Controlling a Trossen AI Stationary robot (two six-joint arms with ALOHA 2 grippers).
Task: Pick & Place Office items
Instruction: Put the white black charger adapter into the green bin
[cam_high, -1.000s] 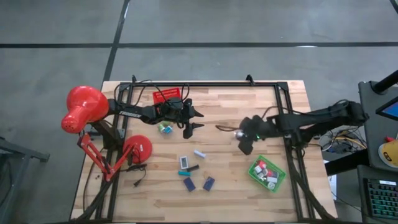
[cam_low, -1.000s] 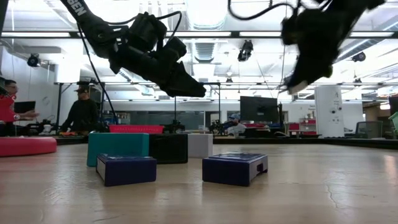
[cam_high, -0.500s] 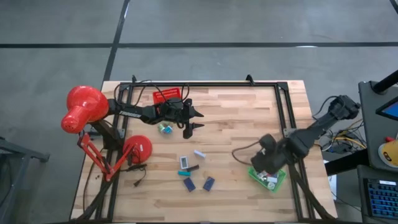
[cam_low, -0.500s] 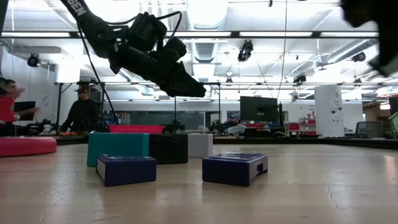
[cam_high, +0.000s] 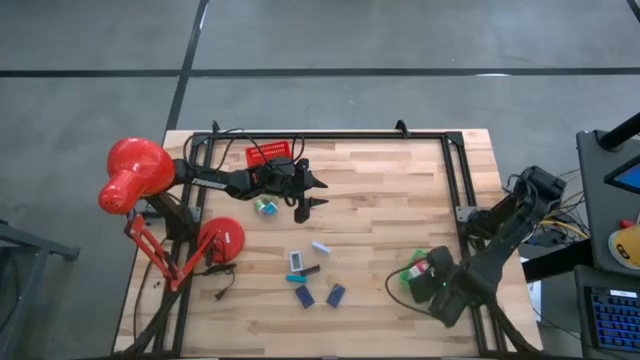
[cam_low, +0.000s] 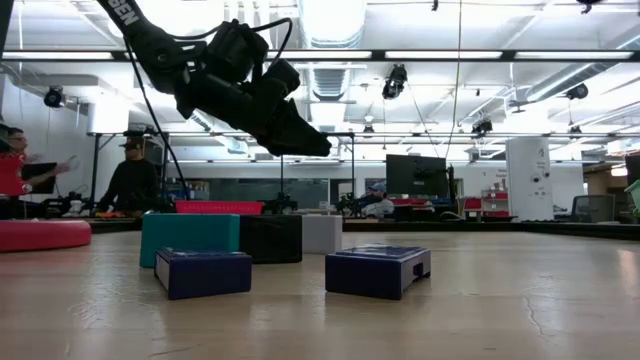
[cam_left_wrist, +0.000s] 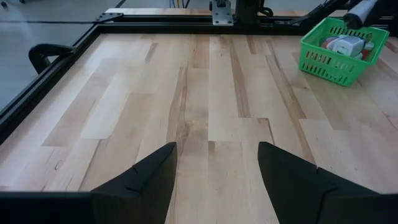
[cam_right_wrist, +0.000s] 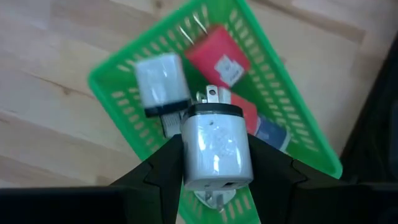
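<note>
office items lie mid-table; your right gripper (cam_right_wrist: 214, 165) grips a white plug (cam_right_wrist: 216, 151) over the green basket (cam_right_wrist: 118, 93) at four o'clock; your left gripper (cam_left_wrist: 214, 180) hovers half-spread at eleven.

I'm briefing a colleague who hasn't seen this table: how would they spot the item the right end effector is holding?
Start at the green tray near the table's right front corner. The right end effector hangs just above it, shut on a white plug adapter. Unlike the red boxes lying in the tray, it is rounded, white with a dark band, with metal prongs.
</note>
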